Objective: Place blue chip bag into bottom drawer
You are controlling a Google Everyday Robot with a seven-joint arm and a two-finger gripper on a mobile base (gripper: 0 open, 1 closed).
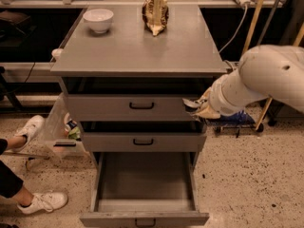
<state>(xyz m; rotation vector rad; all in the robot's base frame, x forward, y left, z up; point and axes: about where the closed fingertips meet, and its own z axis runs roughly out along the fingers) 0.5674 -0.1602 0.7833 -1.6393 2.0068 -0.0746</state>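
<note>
The bottom drawer point(145, 182) is pulled out towards me, and its plain grey tray holds nothing. Its front with the black handle point(145, 221) is at the lower edge of the view. My gripper point(197, 106) hangs at the right end of the top drawer's front, above and to the right of the open drawer. The white arm point(266, 77) reaches in from the right. The blue chip bag is in my gripper.
A white bowl point(98, 19) and a brown-and-tan upright chip bag point(155, 13) stand on the cabinet top point(137, 46). The top drawer point(128, 107) and middle drawer point(142, 141) are shut. A person's white shoes point(42, 201) are on the floor at left. A cart is behind the arm.
</note>
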